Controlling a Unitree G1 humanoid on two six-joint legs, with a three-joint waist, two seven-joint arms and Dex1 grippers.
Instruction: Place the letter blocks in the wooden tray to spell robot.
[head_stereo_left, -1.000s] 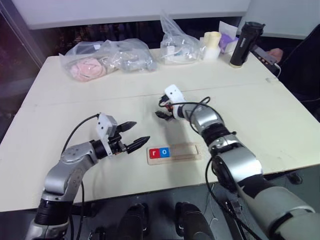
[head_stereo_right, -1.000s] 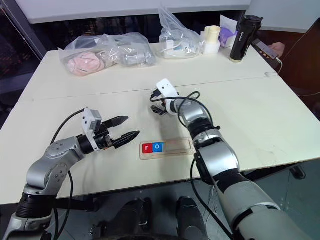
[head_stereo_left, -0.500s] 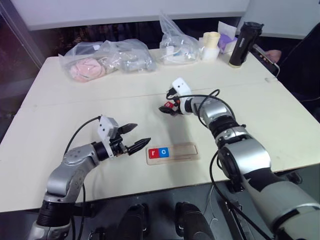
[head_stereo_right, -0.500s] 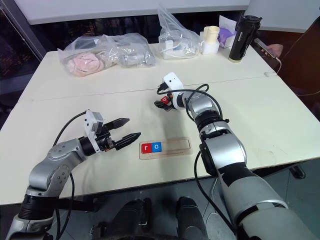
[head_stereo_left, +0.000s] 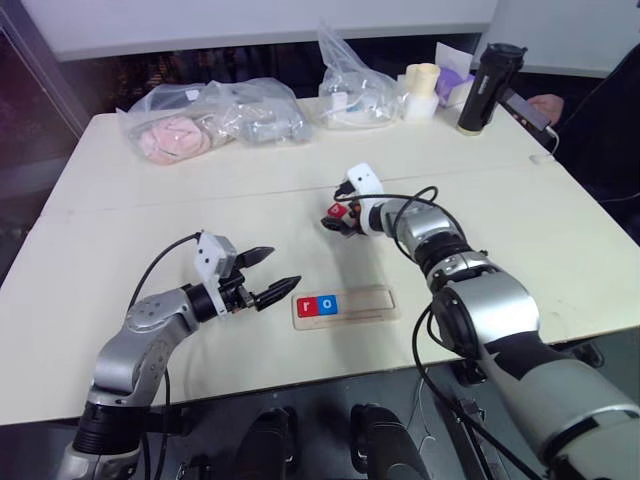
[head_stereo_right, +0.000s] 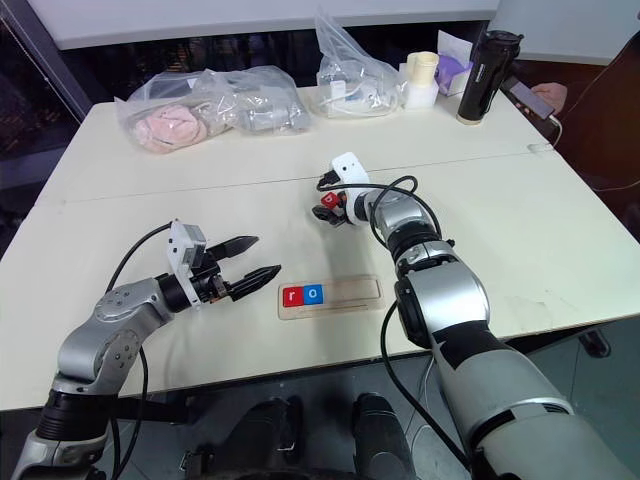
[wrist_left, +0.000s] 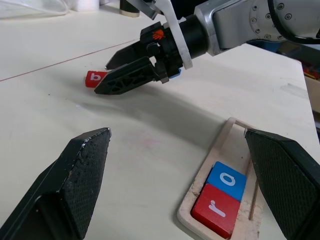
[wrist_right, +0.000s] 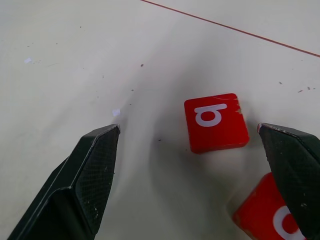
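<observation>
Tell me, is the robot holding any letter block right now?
No, nothing is held. The right gripper is open above the red b block, not touching it. The left gripper is open and empty beside the wooden tray.

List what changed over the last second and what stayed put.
The right gripper, jaws open, moved slightly to the right to hover over the red b block, holding nothing. The left gripper, open, and the wooden tray with its r and o stayed put.

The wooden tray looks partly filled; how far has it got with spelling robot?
The wooden tray holds red r and blue o. The open right gripper hovers over the red b block; nothing is gripped. The left gripper waits open. Three letters remain.
</observation>
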